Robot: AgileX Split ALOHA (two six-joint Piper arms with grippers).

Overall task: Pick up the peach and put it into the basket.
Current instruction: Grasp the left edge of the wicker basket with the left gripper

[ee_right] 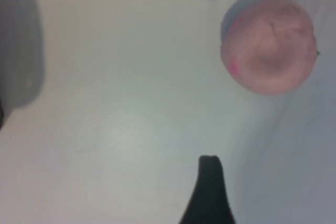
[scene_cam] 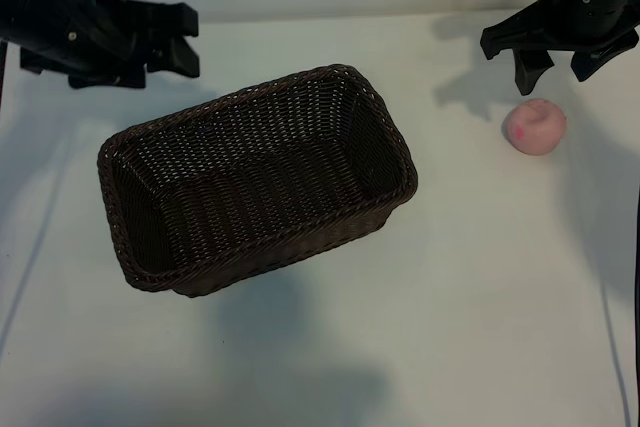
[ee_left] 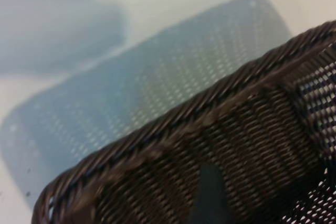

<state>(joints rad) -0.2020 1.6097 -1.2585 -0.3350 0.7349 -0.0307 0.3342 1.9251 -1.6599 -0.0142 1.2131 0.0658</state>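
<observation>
Exterior view: your right gripper (scene_cam: pixel 556 69) hangs with jaws apart above the peach (scene_cam: pixel 535 127), nothing grasped | peach on the table (scene_cam: pixel 470 297), well apart from the basket (scene_cam: pixel 395 152) | basket empty | left gripper (scene_cam: pixel 185 42) released | grasp and transfer remain.

The peach (ee_right: pixel 269 46) lies on the white table (ee_right: pixel 121 129), apart from one dark finger (ee_right: pixel 209 192)
</observation>
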